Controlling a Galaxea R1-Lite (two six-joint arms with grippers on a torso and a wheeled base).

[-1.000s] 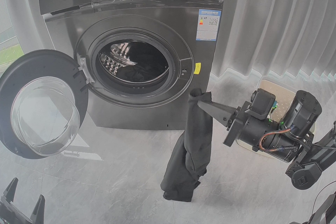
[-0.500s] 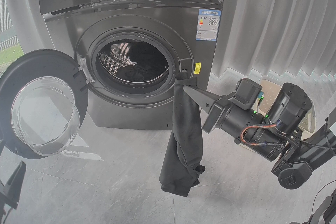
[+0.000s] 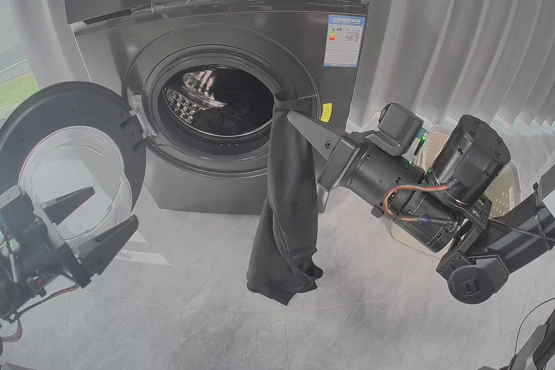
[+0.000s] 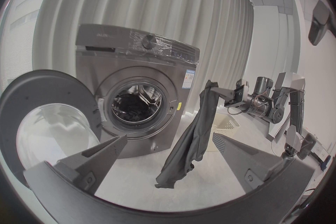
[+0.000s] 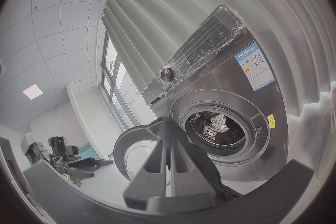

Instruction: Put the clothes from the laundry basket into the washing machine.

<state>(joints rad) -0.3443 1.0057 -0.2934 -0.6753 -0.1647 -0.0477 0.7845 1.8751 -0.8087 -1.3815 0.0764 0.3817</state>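
open drum mouth (image 3: 222, 102), door (image 3: 69, 169) well aside left

**Arm and gripper pose.** The right arm (image 3: 514, 250) enters from the lower right and slants up toward the left. Its cylindrical wrist (image 3: 370, 171) carries a looped orange cable (image 3: 404, 193) and a camera housing (image 3: 399, 125) on top. On the right gripper (image 3: 291, 112), both fingers (image 3: 315, 137) are pressed together into one tapered wedge, pinching the top fold of a dark garment (image 3: 286, 203) that hangs from the tip. The left gripper (image 3: 114, 207) sits low at the left edge, pointing right and slightly upward, with its two dark fingers (image 3: 110, 238) spread well apart in a V.
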